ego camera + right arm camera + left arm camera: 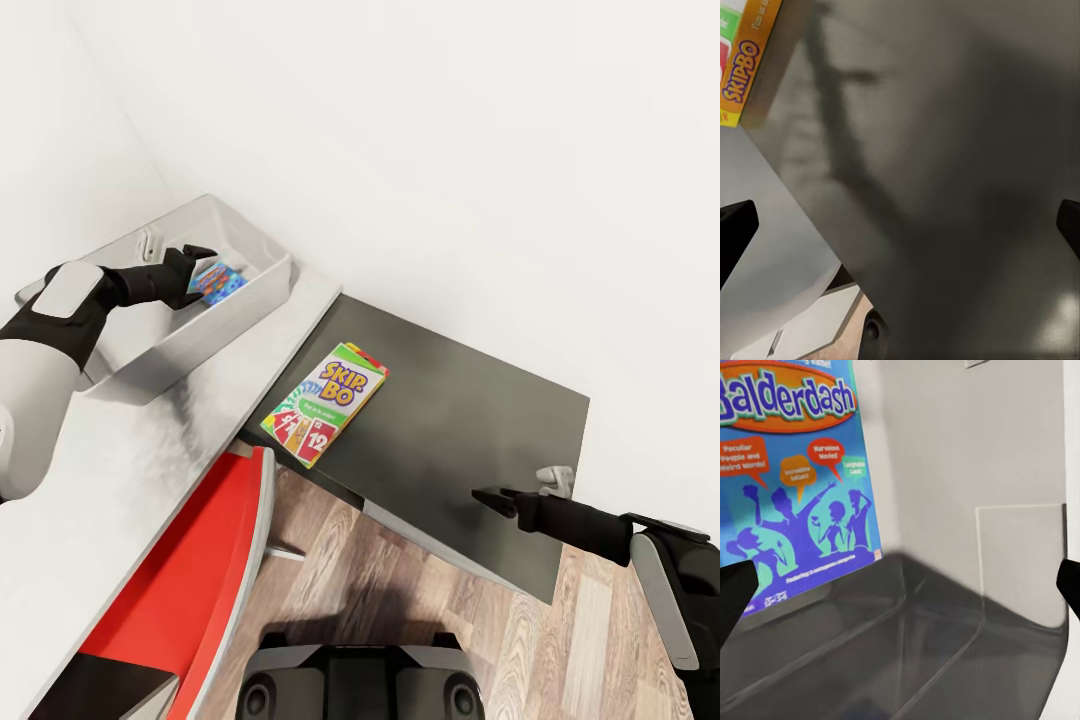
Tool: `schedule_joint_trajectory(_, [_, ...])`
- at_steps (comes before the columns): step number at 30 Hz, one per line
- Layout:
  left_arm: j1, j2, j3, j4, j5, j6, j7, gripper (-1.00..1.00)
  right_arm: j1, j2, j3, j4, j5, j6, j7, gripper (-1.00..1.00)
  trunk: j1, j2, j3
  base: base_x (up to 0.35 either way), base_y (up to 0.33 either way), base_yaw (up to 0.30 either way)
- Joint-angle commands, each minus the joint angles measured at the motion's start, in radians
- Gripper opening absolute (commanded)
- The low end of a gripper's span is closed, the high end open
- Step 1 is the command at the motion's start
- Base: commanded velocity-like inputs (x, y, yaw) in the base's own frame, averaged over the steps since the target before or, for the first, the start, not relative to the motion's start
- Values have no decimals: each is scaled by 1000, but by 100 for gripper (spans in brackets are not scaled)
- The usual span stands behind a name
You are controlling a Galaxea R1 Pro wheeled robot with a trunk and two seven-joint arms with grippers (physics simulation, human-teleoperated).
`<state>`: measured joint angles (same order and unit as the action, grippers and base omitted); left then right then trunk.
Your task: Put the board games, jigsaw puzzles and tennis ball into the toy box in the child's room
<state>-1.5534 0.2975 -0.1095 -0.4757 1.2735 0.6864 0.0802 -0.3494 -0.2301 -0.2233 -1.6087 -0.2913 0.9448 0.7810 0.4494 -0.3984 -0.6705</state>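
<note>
Presently the left gripper [200, 272] is reaching into the toy box [262, 290], a shallow light-grey tray sitting on the pale grey table [120, 470] close to the corner of the white walls. A blue board game [216, 280] is lying inside the toy box, just beside the gripper's fingertips. In the left wrist view this box is reading "Balderdash" [791, 480], and it is leaning against the tray's inner wall [967, 450]. The two dark fingers [733, 600] are showing at opposite edges of that view, spread wide, with nothing between them; the blue game is lying off to one side of the gap rather than in it, and whether a finger is touching it cannot be told.

The SKIP-BO board game [325, 403] is lying flat on the dark-grey cabinet top [470, 420], at the edge where that lower surface is meeting the table. It is well apart from both grippers.

The right gripper [492, 497] is hovering over the near edge of the dark cabinet top, pointing toward the SKIP-BO box but well short of it. In the right wrist view its fingers [735, 232] are standing wide apart and gripping nothing, with the orange edge of the SKIP-BO box [746, 64] showing at a corner of that view.

Below, a red chair [190, 590] is standing beside the table on the wood-plank floor [560, 640].
</note>
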Motion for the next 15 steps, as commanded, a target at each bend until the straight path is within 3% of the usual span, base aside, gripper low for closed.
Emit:
schedule_joint_trajectory(1, [-1, 1, -6, -1, 11, 1, 8, 100, -1, 0, -1, 0, 1, 5, 4, 100, 1, -2, -1, 0, 0, 0])
schedule_joint_trajectory(10, [-3, 24, -6, -15, 12, 20, 16, 100, -1, 0, 1, 0, 1, 4, 3, 100, 1, -2, -1, 0, 0, 0])
schedule_joint_trajectory(13, [-1, 41, -6, -49, 16, 49, 16, 100, -1, 0, 1, 0, 3, 3, 0, 100, 1, -2, -1, 0, 0, 0])
schedule_joint_trajectory(15, [7, 54, -6, -120, 20, 99, 17, 100, -2, 0, 1, 1, 3, 1, 0, 100, 1, -2, -1, 0, 0, 0])
